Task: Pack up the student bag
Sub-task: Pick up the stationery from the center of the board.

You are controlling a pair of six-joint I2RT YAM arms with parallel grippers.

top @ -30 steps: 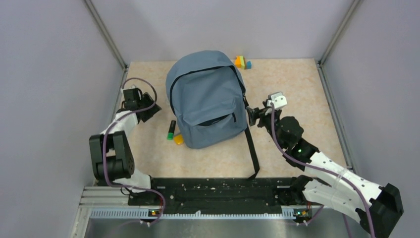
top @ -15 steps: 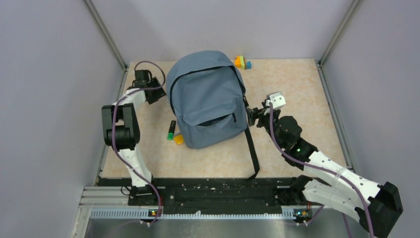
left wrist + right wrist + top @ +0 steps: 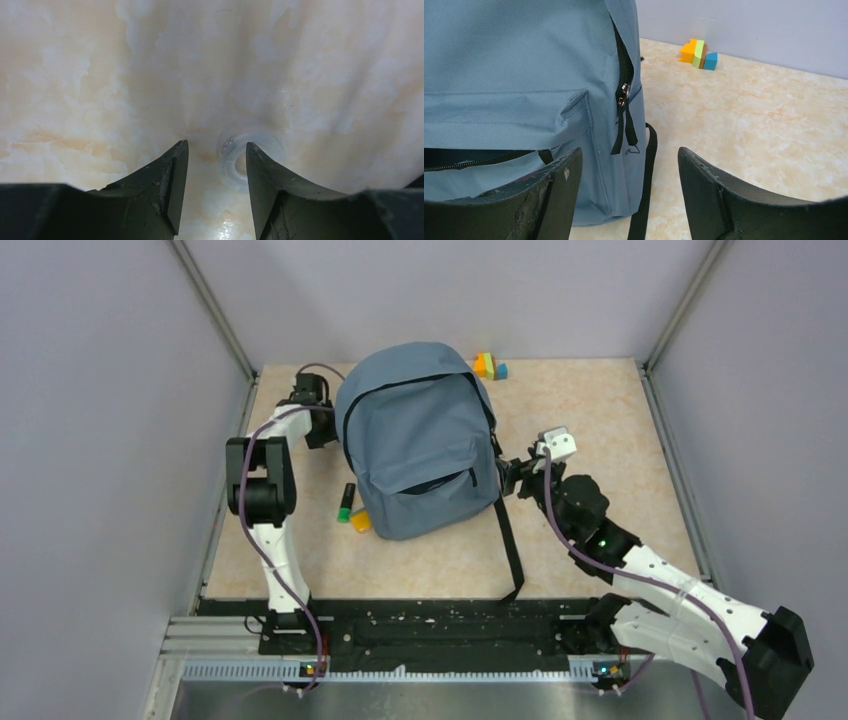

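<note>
Opening step: right tool (image 3: 628, 152), jaws apart, faces the student bag (image 3: 420, 440) zipper pull (image 3: 623, 97), centre frame; left tool (image 3: 215, 145) also released; left tool gripping the clear ring seems next.

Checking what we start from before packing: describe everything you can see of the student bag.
The student bag is a grey-blue soft fabric backpack standing upright on the table. A black main zipper looks shut; the front pocket gapes partly open. One black shoulder strap trails off its near-right corner. A small yellow item touches its near-left edge.
</note>
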